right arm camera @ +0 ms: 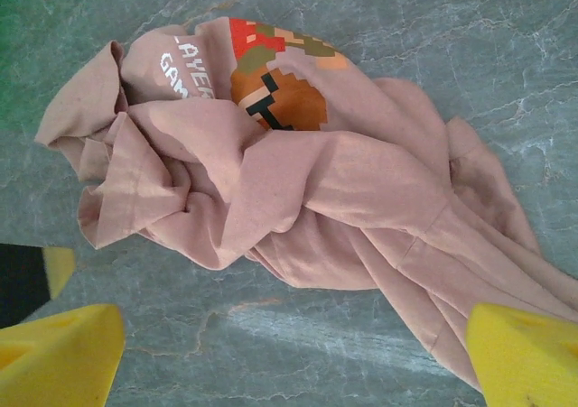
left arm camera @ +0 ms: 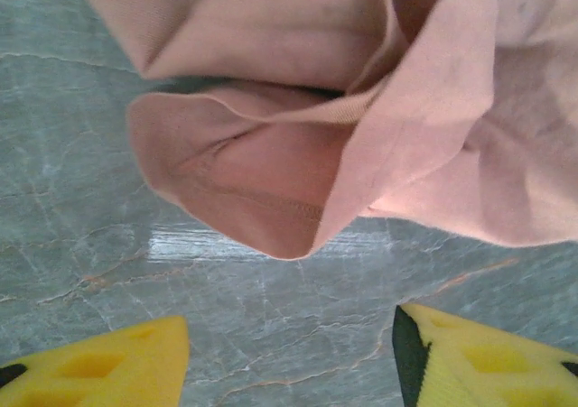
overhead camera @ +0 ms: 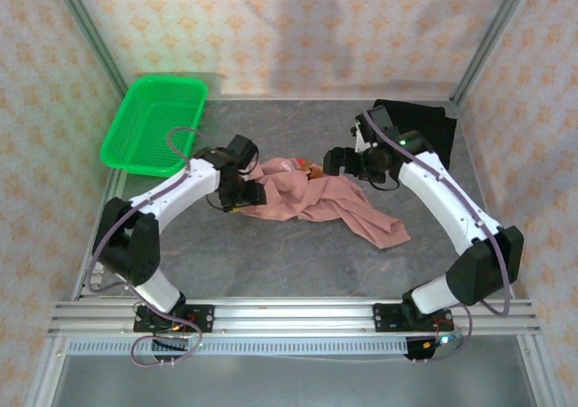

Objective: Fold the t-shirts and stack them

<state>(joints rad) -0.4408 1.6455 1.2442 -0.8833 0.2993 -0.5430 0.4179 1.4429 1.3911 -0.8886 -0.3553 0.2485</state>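
Shirts and two white robot arms [overhead camera: 172, 195] share a grey, marble-patterned surface [overhead camera: 298, 263]. The pink t-shirt [overhead camera: 316, 199] lies crumpled in the middle of the surface, with a long tail of cloth trailing toward the near right. Its printed graphic [right arm camera: 275, 78] (blocky orange, red and dark shapes, with white lettering beside it) faces up at the far edge of the heap. The black t-shirt [overhead camera: 424, 123] lies at the far right corner, behind the right arm [overhead camera: 452, 208] and well apart from the pink one. A green basket [overhead camera: 153, 123] sits at the far left.

The left hand [overhead camera: 242, 190] is at the left end of the pink t-shirt. Seen from its wrist camera, its yellow fingers [left arm camera: 108, 366] are spread wide with bare surface between them. A rounded fold of pink cloth lies just beyond the fingertips, not between them.

The right hand [overhead camera: 339, 161] hovers at the far right side of the heap, near the graphic. Its fingers [right arm camera: 54, 353] are also spread wide and hold nothing. The heap lies ahead of them, and the trailing cloth runs up to the right-side finger (whether it touches, I cannot tell).
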